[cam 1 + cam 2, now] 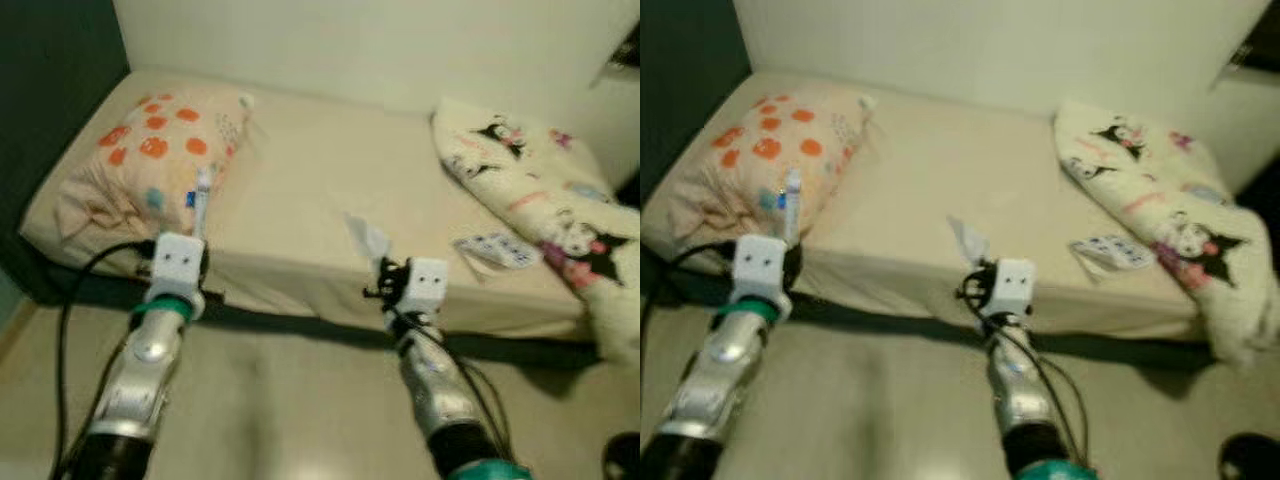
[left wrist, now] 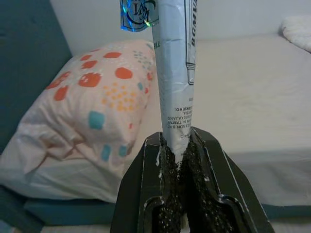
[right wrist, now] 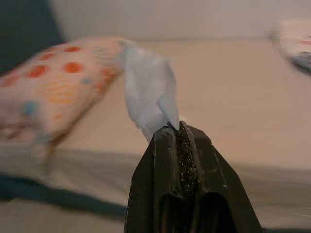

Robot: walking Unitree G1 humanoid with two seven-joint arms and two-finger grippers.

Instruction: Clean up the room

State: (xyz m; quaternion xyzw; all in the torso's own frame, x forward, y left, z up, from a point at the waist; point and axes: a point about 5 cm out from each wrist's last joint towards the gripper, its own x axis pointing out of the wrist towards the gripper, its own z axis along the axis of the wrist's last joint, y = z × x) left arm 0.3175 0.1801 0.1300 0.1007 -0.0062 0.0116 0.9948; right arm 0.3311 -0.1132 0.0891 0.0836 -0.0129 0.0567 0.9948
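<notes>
My left gripper (image 2: 177, 145) is shut on a long silver wrapper (image 2: 174, 68) with printed text and a blue shiny tag; the wrapper (image 1: 199, 203) sticks up in front of the pillow. My right gripper (image 3: 177, 128) is shut on a crumpled white tissue (image 3: 148, 92), and the tissue (image 1: 368, 238) is held over the bed's front edge. Both arms reach out before the bed (image 1: 320, 170), with the grippers close to mattress height.
An orange-dotted pillow (image 1: 150, 150) lies at the bed's left end. A white cartoon-print blanket (image 1: 540, 190) drapes over the right end, with a small patterned packet (image 1: 495, 250) beside it. A dark headboard (image 1: 50, 110) stands at left. Beige floor (image 1: 280, 400) lies below the arms.
</notes>
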